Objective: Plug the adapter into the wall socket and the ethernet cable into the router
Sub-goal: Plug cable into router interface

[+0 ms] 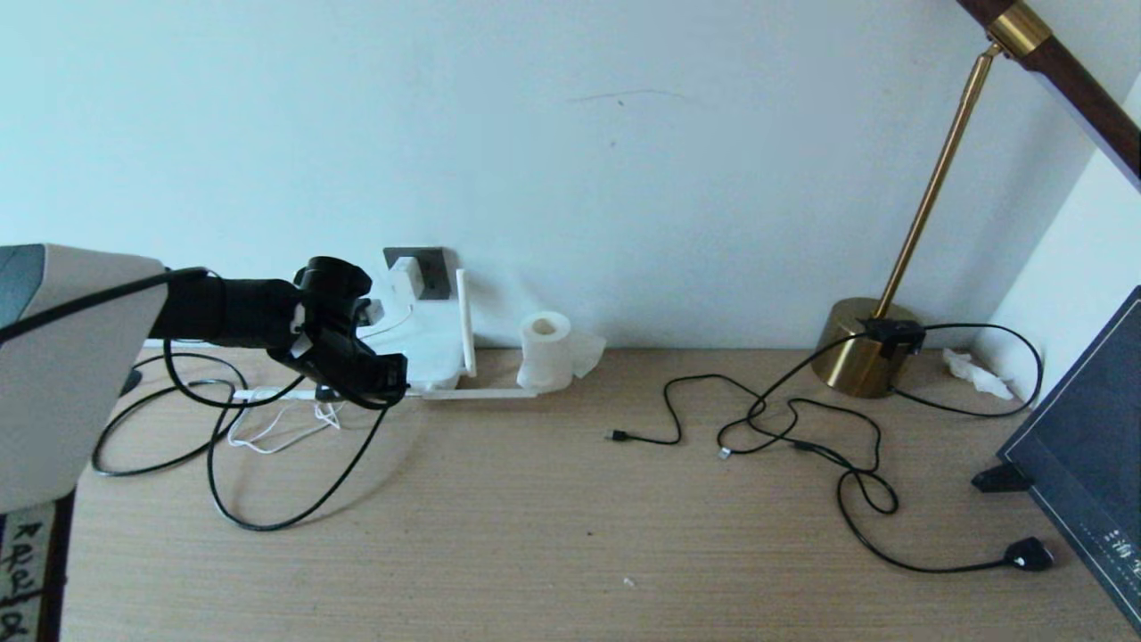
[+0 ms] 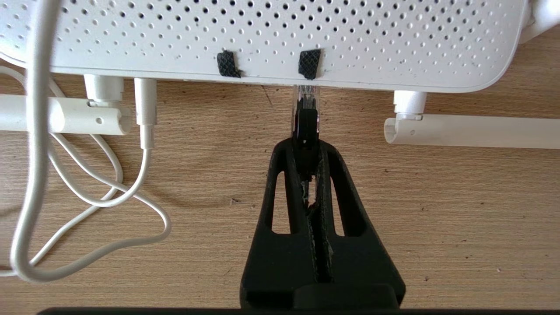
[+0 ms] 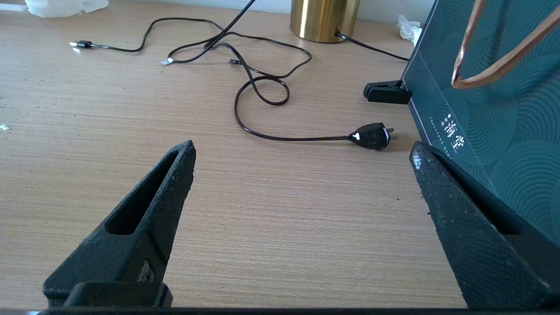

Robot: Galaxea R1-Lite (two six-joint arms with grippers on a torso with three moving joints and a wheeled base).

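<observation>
The left arm is matte black, with a round black cap on its wrist and small white patches beside the joint. A thin black cable runs along its top into a broad pale grey shell with a dark panel at the picture's edge. The left gripper has black triangular fingers, each pierced by a long slot, their inner faces scuffed whitish. The right gripper has matching black wedge fingers with a fine knurled texture
</observation>
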